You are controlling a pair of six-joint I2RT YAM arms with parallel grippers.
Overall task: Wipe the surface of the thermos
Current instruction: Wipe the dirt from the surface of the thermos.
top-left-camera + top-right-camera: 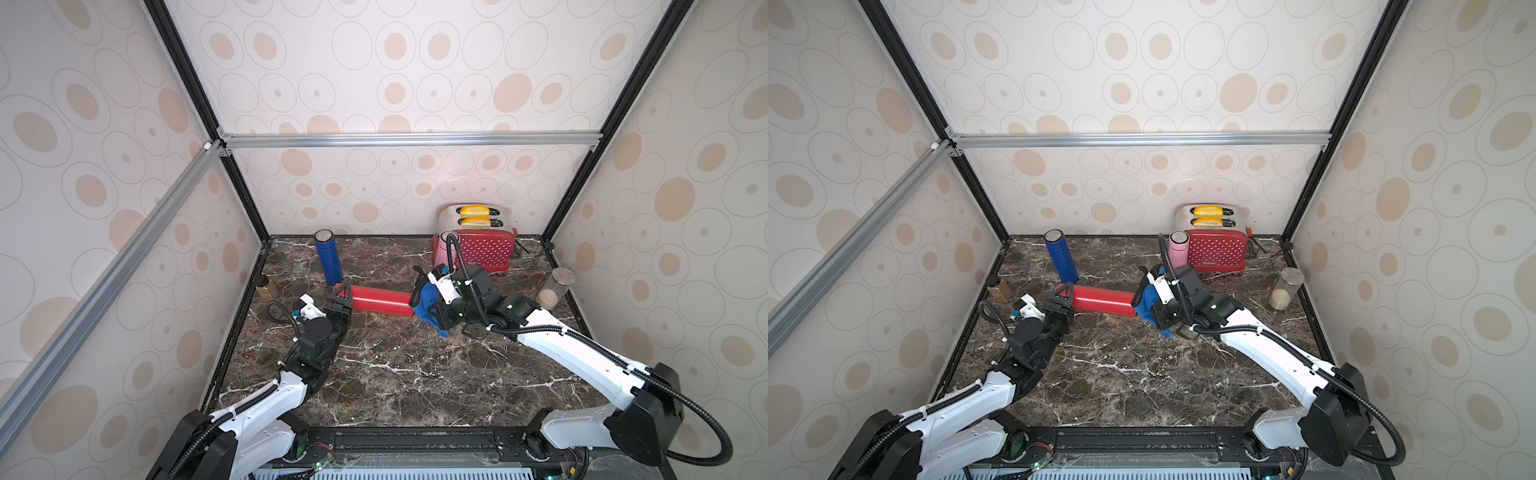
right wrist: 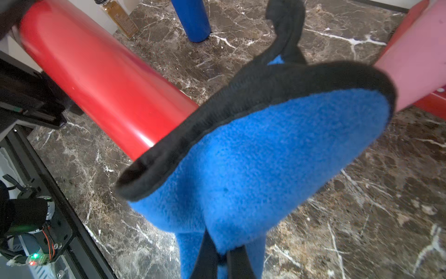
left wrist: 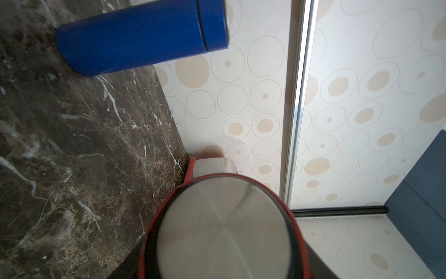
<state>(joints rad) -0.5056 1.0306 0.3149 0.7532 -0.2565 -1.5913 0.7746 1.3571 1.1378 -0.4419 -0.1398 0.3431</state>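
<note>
Red and glossy, the thermos point(image 1: 382, 301) is being held level in both top views, the left gripper point(image 1: 343, 296) clamping its capped end and the right gripper point(image 1: 420, 293) pinching a blue cloth point(image 1: 430, 311) at the other. A hard push could be twisting it loose. Left wrist: the steel cap point(image 3: 224, 229) is looming beside the dark marble tabletop point(image 3: 72, 145), with circle-patterned walls point(image 3: 241, 96) behind. Right wrist: the cloth is bunching near the pink thermos point(image 2: 415, 60), risking a knock.
</note>
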